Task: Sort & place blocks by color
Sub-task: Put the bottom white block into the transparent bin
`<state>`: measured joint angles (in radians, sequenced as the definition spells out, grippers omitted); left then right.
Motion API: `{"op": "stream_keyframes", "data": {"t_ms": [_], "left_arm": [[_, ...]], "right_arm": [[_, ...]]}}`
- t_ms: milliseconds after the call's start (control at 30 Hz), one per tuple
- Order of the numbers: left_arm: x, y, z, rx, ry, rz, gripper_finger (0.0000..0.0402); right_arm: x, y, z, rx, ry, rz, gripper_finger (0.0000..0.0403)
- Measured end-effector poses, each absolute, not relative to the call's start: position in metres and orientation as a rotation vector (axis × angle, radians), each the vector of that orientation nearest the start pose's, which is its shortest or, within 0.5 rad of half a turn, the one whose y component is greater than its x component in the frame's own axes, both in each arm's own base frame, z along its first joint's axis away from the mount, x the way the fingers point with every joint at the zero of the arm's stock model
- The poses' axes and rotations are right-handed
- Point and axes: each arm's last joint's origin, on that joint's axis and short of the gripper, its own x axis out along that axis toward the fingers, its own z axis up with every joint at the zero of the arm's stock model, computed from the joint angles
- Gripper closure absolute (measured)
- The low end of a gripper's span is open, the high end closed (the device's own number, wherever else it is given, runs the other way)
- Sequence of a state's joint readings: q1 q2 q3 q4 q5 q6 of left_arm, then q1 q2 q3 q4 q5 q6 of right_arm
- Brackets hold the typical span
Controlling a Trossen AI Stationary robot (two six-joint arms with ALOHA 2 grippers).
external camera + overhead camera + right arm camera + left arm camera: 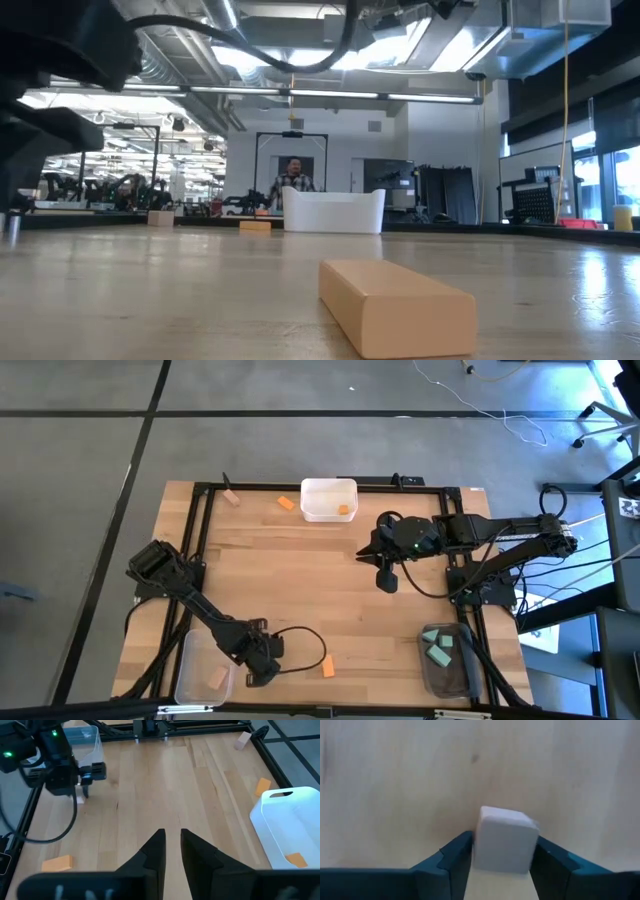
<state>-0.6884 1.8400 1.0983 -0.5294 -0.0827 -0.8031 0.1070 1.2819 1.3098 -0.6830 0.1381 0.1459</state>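
Three bins already hold blocks as you reach mid-sort: a tan block (218, 679) in the clear bin (190, 672) at the tabletop's (320, 575) near-left corner, an orange one in the white bin (329, 500), teal ones in the dark bin (447, 660). Just beside the clear bin, your left gripper (262, 672) points down, jaws closing on a pale block (504, 840). Loose blocks remain: an orange bar (328, 668) right of that gripper, an orange piece (287, 503) and a tan block (232, 498) left of the white bin. Your right gripper (386, 578) hovers near the white bin, jaws nearly closed, empty.
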Motion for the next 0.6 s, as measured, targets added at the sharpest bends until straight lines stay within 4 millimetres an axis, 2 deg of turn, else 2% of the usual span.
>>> {"op": "stream_keyframes", "data": {"t_ms": [233,500,600], "left_arm": [[0.266,-0.215,0.142,-0.228,1.308,-0.028,0.0277],[0.267,-0.213,0.146,-0.279,1.307,-0.022,0.0277],[0.266,-0.209,0.157,-0.343,1.299,0.001,0.0277]], "right_arm": [[0.263,0.024,0.365,0.062,0.646,-0.078,0.0343],[0.263,0.024,0.365,0.065,0.646,-0.079,0.0343],[0.263,0.024,0.365,0.066,0.646,-0.079,0.0343]]}}
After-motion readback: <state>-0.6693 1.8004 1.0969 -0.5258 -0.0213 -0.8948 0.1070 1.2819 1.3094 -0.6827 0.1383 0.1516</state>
